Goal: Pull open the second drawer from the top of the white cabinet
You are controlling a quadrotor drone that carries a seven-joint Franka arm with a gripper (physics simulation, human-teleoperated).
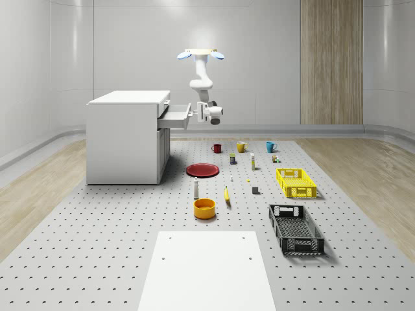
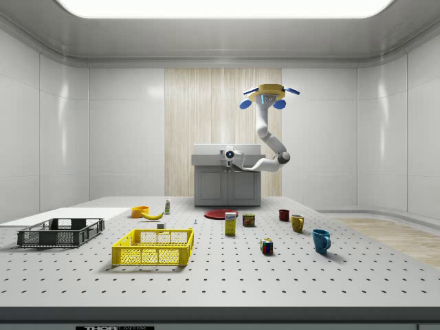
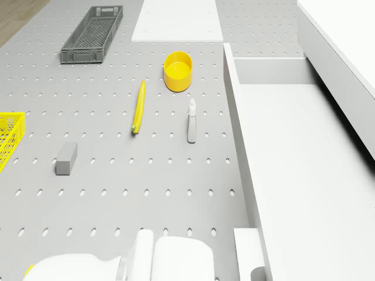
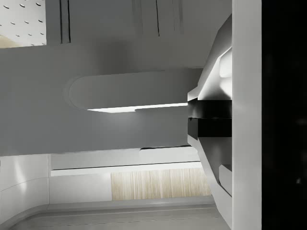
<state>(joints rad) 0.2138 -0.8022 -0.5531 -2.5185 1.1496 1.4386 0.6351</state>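
A: Where do we stand with the cabinet (image 1: pixel 126 139)?

B: Our drone (image 1: pixel 201 55) hovers in the air just beside it, on the whole-scene view's right, arm (image 1: pixel 202 81) hanging down. The gripper (image 1: pixel 196 111) sits at the front of a drawer (image 1: pixel 174 115) that juts out from just under the top drawer. From the drone's own camera we look down into that open drawer (image 3: pixel 304 175), and it is empty.

A: Are we gripping the handle?

B: We cannot tell. The wrist camera shows a pale handle (image 4: pixel 129 91) right up against one finger (image 4: pixel 211 120), but not whether the fingers are clamped on it or loose.

A: Is that the second drawer?

B: We judge it sits high, close under the top; a closed drawer with its own handle shows above it, so it is the second one.

A: What could go wrong from here?

B: If we pull at an angle because the drone drifts sideways, the drawer may bind or the handle may slip out. A hard pull could also tip us toward the cabinet. And if the drone sinks, the arm presses down on the drawer front.
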